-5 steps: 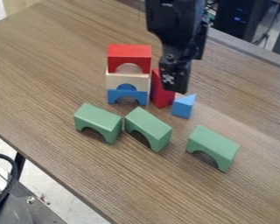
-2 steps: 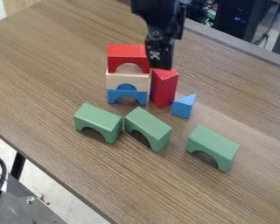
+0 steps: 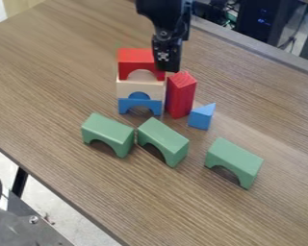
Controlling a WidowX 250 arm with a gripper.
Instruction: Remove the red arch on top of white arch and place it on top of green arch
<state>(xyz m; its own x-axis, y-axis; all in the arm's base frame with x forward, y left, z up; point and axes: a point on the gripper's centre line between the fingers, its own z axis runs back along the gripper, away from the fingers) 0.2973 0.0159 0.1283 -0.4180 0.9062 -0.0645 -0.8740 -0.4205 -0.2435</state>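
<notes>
1. Fingers of the black gripper [image 3: 167, 68] hang beside the red arch, partly covering its right end in the view; whether they are apart or together cannot be told.
2. Across the wooden desk [image 3: 60, 67], three green arches [image 3: 111, 129] stand nearer the camera, offering flat-topped landing spots; any one appears suitable.
3. Above the white arch [image 3: 124, 89] and blue arch [image 3: 125, 105], the red arch [image 3: 132, 57] crowns the stack, awaiting what looks to be the grasp. Centering over it and taking its sides squarely should keep it level.
4. Just right of the tower, an upright red block [image 3: 180, 96] crowds the approach; a low sideways move could topple it.
5. Beneath the red arch, the white arch calls for a straight, gentle lift before any travel, lest it drag along.
</notes>
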